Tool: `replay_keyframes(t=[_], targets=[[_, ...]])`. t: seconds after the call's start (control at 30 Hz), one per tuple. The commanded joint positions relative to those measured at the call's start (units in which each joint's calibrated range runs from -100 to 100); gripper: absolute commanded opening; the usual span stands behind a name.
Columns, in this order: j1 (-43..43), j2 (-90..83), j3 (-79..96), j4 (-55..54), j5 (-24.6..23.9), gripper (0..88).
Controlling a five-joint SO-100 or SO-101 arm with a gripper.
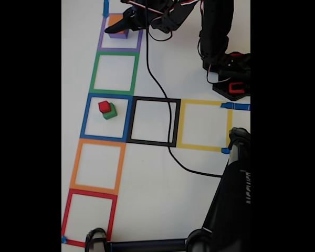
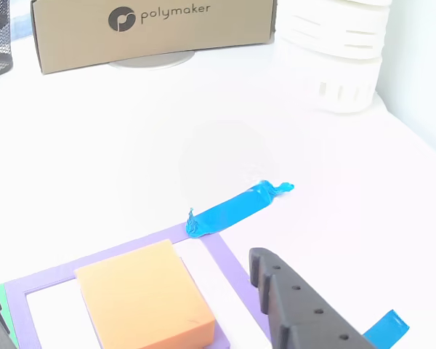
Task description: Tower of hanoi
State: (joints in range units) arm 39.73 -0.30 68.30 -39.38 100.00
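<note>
The tower of hanoi stands as two small stacks. In the fixed view a red cube (image 1: 104, 106) sits on a green cube (image 1: 111, 113) inside the blue tape square. At the top, an orange cube (image 1: 115, 21) rests on a purple cube (image 1: 121, 34) inside the purple tape square (image 1: 102, 43). My gripper (image 1: 117, 27) hovers over that stack. The other view shows the orange cube (image 2: 145, 302) between my gripper's (image 2: 123, 280) black fingers (image 2: 298, 309), with a gap on each side. The gripper is open.
Tape squares run in a column in the fixed view: green (image 1: 114, 73), blue (image 1: 85, 116), orange (image 1: 97, 167), red (image 1: 89, 218), with black (image 1: 153, 122) and yellow (image 1: 203, 125) beside. A black cable (image 1: 168, 142) crosses the table. A black stand (image 1: 231, 210) fills the lower right. A cardboard box (image 2: 152, 29) stands behind.
</note>
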Motion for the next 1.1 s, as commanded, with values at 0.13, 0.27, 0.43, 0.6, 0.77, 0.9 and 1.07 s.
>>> replay_keyframes(t=[0.13,0.27,0.43,0.6,0.77,0.9,1.07], targets=[[-0.52,7.76,-0.12,-10.58,0.0,42.9],[-1.09,11.16,-1.03,-13.9,0.0,42.5],[-1.48,13.25,-2.58,-14.95,0.0,42.2],[-1.86,14.63,-3.67,-15.6,0.0,41.6],[-1.86,15.92,-4.58,-15.84,0.0,39.8],[-2.05,17.21,-4.85,-16.82,0.0,38.9],[-3.01,17.78,-4.85,-17.38,0.0,36.6]])
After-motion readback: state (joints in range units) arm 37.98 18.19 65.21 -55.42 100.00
